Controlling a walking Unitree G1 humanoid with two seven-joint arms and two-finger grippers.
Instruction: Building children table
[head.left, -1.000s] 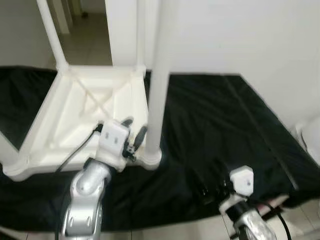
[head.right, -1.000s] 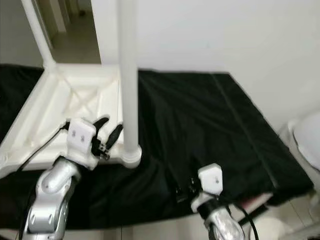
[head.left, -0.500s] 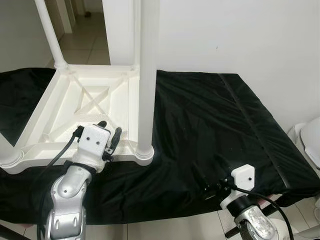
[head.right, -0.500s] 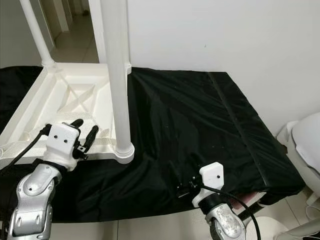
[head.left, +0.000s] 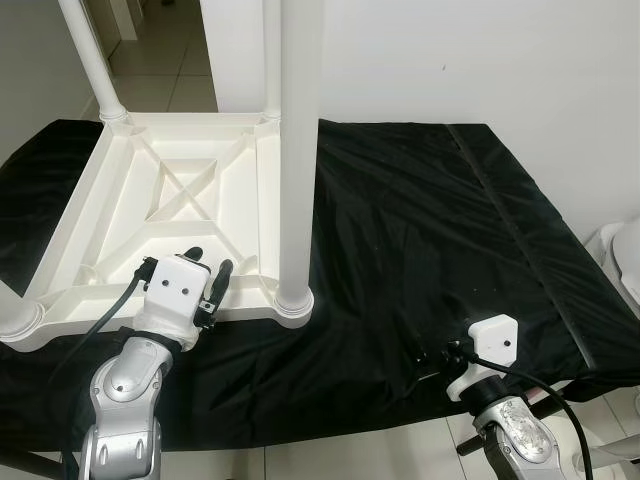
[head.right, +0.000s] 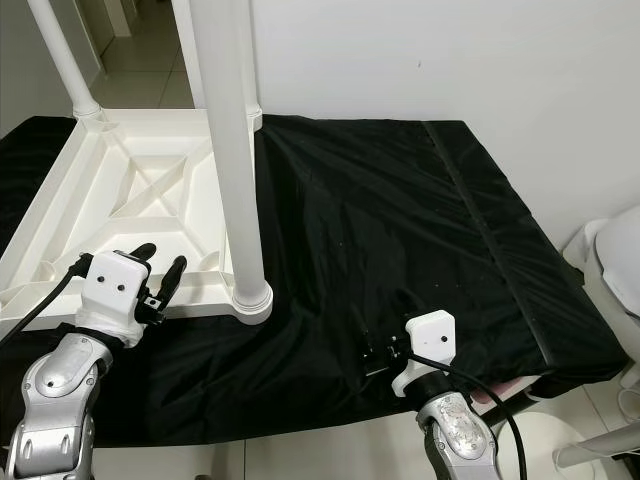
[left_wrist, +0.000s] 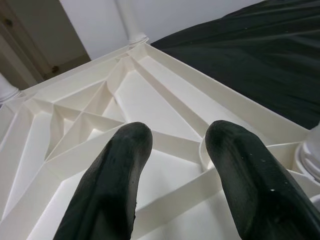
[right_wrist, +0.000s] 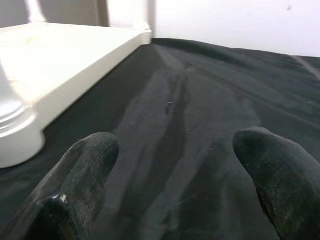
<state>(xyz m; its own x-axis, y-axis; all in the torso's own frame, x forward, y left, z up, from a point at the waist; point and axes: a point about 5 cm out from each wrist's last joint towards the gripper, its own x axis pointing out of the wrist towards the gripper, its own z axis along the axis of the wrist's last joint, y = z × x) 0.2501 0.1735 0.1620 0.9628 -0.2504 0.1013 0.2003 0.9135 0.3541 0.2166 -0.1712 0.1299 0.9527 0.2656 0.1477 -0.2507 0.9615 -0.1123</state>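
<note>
A white children table (head.left: 120, 215) lies upside down on a black cloth (head.left: 420, 230), its ribbed underside facing up. Round white legs stand up from its corners; the near right leg (head.left: 298, 150) rises beside my left gripper (head.left: 209, 262). That gripper is open and empty, hovering over the table's near rim, left of the leg's base; its fingers (left_wrist: 120, 170) point across the ribs. My right gripper (head.right: 378, 352) hangs low over the bare cloth near its front edge, open with nothing between its fingers (right_wrist: 85, 170).
A white wall stands behind the cloth, and a doorway with a tiled floor opens at the far left. A white rounded object (head.right: 615, 260) sits off the cloth's right edge. Tiled floor shows in front of the cloth.
The camera has shifted slightly, so the whole scene sits a little differently. My left gripper has drawn back and left, away from the near right leg's base. The right gripper has moved too, at about the same height.
</note>
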